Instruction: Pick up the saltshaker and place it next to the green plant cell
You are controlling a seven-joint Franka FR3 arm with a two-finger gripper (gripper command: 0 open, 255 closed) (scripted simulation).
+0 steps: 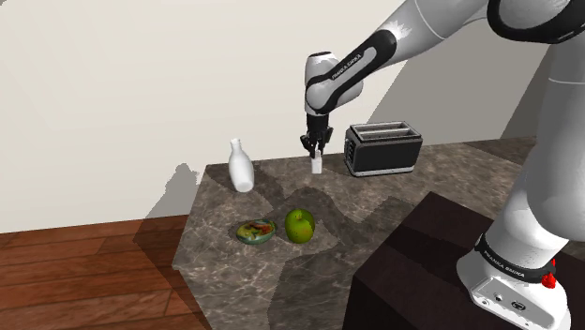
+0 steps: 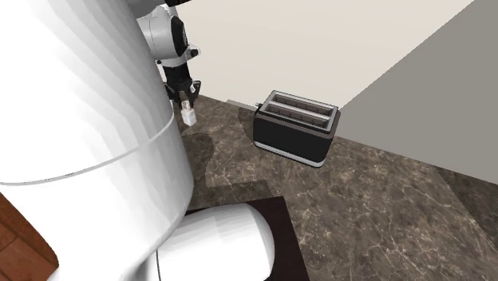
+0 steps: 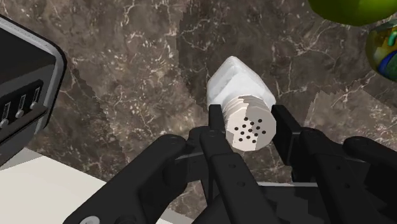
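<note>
Black and two-fingered, the end effector pinches the white saltshaker by its perforated cap, one finger on either side. The body hangs below at a slant. In the shoulder view the shaker sits under the fingers just beside the black toaster, low over the marbled table. I cannot tell whether its base has cleared the surface.

The plant cell, a green-rimmed dish with coloured insides, lies well apart toward that view's lower left, touching or nearly touching a round green fruit. A white bottle stands off to the left.

The grip is high and narrow, so the tilted shaker could pivot or slip during the carry. A low path could also clip the fruit. In the second exterior view the arm's own bulk hides the plant cell, and the wrist view cuts off the cell and the fruit.
</note>
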